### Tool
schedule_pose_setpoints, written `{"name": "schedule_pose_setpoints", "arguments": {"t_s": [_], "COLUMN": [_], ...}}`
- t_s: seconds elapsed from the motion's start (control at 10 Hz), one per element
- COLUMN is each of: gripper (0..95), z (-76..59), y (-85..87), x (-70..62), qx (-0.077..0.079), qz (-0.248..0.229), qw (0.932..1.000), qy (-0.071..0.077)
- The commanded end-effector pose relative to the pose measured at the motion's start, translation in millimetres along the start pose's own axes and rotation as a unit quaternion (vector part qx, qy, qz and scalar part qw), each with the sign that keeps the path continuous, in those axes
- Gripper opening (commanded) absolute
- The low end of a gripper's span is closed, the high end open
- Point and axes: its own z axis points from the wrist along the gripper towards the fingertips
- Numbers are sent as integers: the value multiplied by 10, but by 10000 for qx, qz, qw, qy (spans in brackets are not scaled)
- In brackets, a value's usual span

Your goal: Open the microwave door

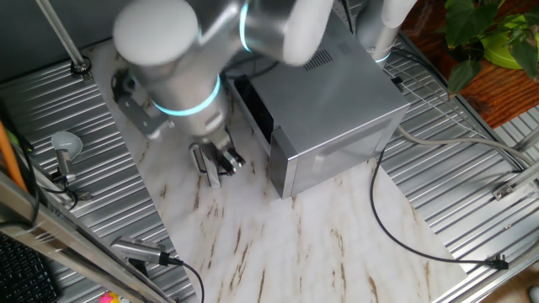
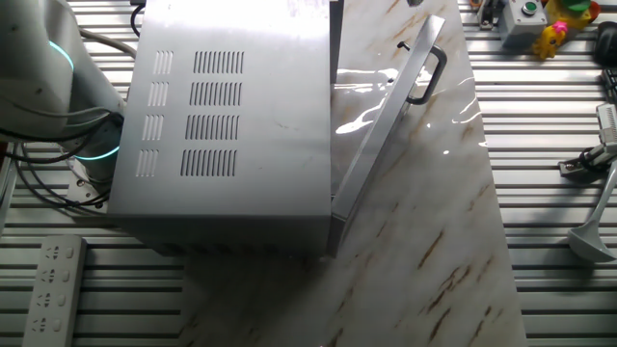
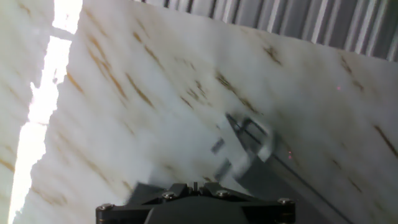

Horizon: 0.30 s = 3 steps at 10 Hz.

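Note:
The silver microwave (image 1: 341,105) stands on the marble table (image 1: 278,252); its vented top shows in the other fixed view (image 2: 231,125). The microwave door (image 2: 381,120) stands partly open, swung out from a hinge at the near corner, with its bar handle (image 2: 430,69) on the free edge. In one fixed view the door shows as a dark strip (image 1: 253,105). My gripper (image 1: 217,162) hangs well above the marble, left of the door and apart from it. In the hand view its fingertips (image 3: 194,185) sit together with nothing between them. The gripper is hidden in the other fixed view.
A black cable (image 1: 396,223) runs across the marble near the microwave. A power strip (image 2: 53,289) lies on the ribbed metal beside it. A button box (image 2: 525,17) and a plant (image 1: 497,34) are at the edges. A second arm base (image 1: 383,25) stands behind the microwave.

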Motion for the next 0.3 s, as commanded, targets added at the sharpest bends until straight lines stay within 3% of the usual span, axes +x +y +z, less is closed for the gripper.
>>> {"name": "schedule_pose_setpoints", "arguments": {"t_s": [0.1,0.3], "gripper": [0,0], "z": [10,14], "y": [40,47], "x": [-34,-37], "qx": [-9,-28], "qz": [-19,-44], "qw": [10000,10000], "qy": [35,34]}}
